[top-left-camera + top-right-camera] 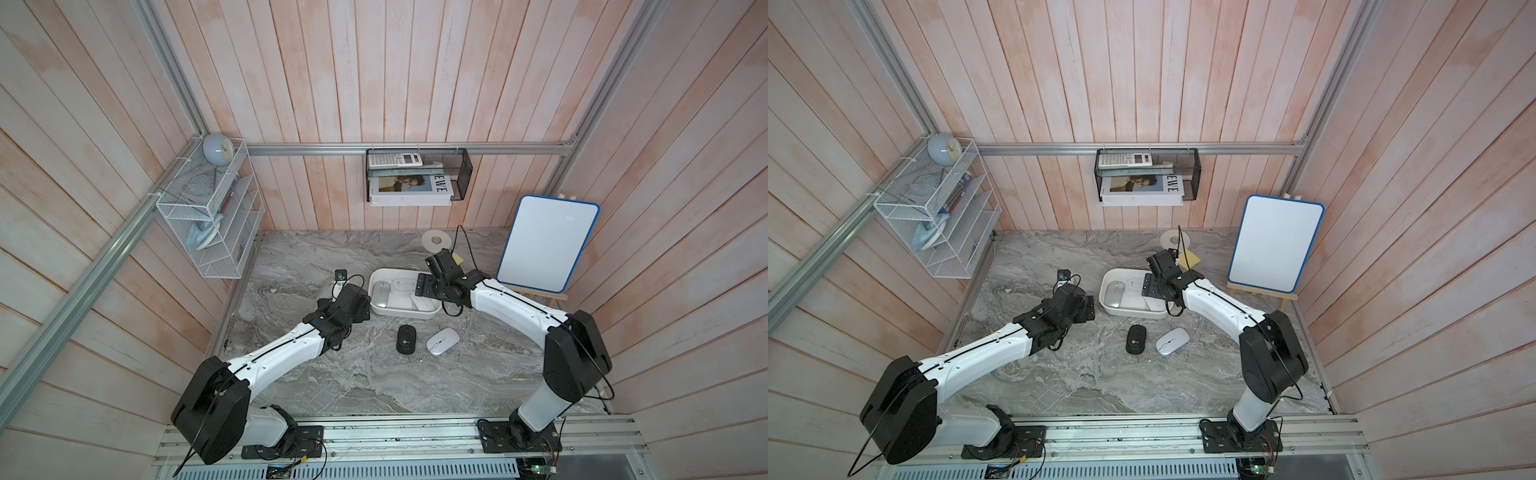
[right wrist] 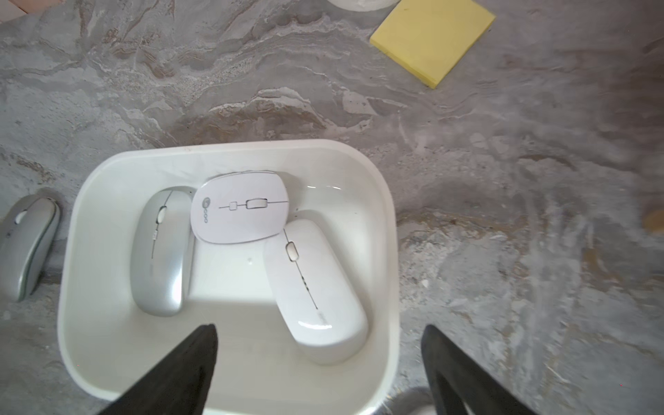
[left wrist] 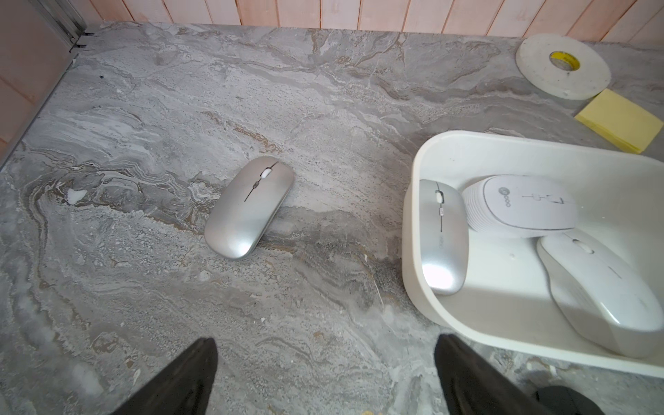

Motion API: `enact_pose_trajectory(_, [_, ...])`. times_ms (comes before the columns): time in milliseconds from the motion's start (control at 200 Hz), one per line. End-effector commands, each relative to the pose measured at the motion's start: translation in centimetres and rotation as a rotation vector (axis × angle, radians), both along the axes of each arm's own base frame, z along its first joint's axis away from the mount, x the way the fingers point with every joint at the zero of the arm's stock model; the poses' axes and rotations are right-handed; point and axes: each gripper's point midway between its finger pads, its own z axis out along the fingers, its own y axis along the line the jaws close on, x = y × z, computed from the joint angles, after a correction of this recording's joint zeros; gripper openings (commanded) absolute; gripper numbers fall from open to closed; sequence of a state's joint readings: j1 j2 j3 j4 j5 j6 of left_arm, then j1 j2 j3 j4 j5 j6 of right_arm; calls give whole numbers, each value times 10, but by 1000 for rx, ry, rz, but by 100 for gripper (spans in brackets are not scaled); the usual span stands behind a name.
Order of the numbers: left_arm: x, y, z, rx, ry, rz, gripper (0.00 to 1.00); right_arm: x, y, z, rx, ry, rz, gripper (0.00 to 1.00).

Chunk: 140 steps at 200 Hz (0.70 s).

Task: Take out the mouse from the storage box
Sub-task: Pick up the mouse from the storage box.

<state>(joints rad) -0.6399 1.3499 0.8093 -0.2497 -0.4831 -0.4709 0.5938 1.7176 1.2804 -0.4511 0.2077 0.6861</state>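
Mice lay scattered in both top views: you had a black mouse [image 1: 406, 339] and a pale mouse [image 1: 442, 340] on the table [image 1: 332, 374], near the white storage box [image 1: 401, 314] on the robot's side. In the left wrist view your left tool [image 3: 325, 345] stood spread and empty over bare table, with a silver mouse [image 3: 249, 206] beyond it beside the box. In the right wrist view your right tool [image 2: 319, 328] stood spread, gripping nothing, above the box, where a second silver mouse [image 2: 161, 251], a flat white mouse [image 2: 240, 208] and a long white mouse [image 2: 316, 291] lay.
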Motion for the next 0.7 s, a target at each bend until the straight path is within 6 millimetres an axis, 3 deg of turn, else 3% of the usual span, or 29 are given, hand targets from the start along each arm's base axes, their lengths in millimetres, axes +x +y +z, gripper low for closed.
enact_pose_trajectory(0, [0,4,3,-20,-33,-7,100,19,20,-6,132,31,-35,93])
enact_pose_trajectory(250, [-5,10,-3,-37,-30,-7,100,47,37,-41,242,96,-84,93])
enact_pose_trajectory(695, [-4,10,-12,-45,-12,-9,100,60,68,-80,304,181,-20,94])
